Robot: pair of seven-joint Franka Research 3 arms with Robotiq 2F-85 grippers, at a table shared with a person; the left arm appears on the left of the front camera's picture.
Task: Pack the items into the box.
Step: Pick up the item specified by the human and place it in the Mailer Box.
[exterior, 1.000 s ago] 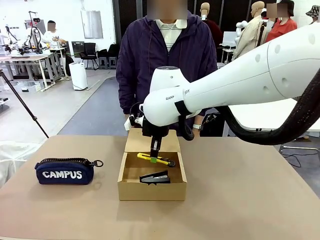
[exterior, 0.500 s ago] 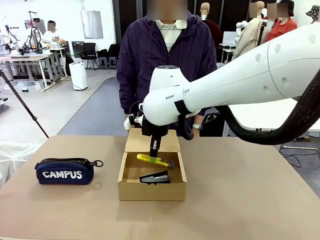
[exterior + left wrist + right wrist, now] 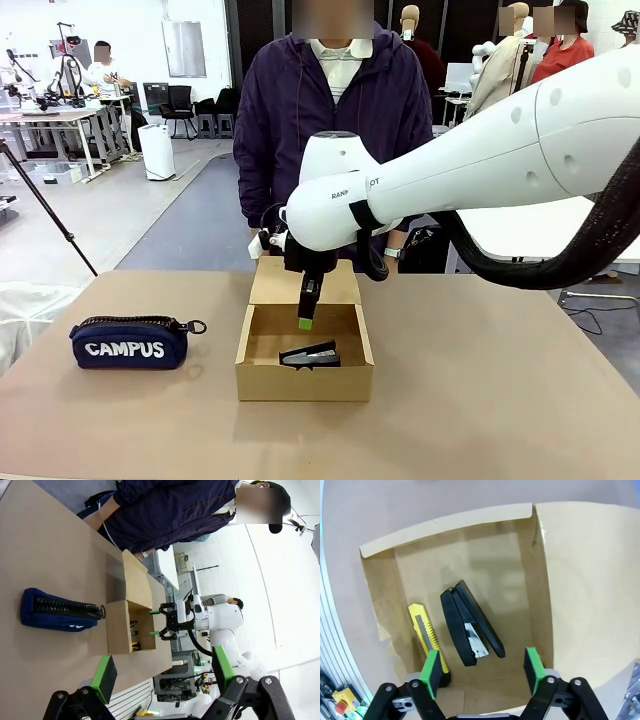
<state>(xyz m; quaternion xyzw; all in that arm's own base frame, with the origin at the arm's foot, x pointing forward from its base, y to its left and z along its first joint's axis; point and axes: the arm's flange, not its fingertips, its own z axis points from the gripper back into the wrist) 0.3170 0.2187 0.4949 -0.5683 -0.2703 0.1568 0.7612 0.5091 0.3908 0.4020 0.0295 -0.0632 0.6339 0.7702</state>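
Right wrist view, utility knife (image 3: 426, 632): lies flat on the box floor along one side wall. Its body is yellow. Its near end is covered by one green pad (image 3: 431, 666) of the right gripper.
Right wrist view, stapler (image 3: 470, 629): black, on the box floor just beside the knife and not touching it. It sits below the space between the two fingers.
Right gripper (image 3: 481, 666): above the open box with its jaws spread wide. Nothing is between the pads and it touches neither item.
Front view, right gripper (image 3: 306, 318): seen edge-on at the box opening, so its spread cannot be read here. Whether the tips dip below the rim is unclear.
Front view, stapler (image 3: 310, 355): inside the box, lower part cut off by the front wall.
Box (image 3: 304, 382): brown cardboard, mid-table, lid flap (image 3: 305, 282) folded back toward the person.
Left gripper (image 3: 164, 672): jaws wide, empty, well apart from the box (image 3: 117, 632).
Pouch (image 3: 130, 343): navy, lettered "CAMPUS", on the table (image 3: 500, 400) left of the box and apart from it.
Person (image 3: 330, 130): stands at the far edge, hands mostly hidden behind the right arm.
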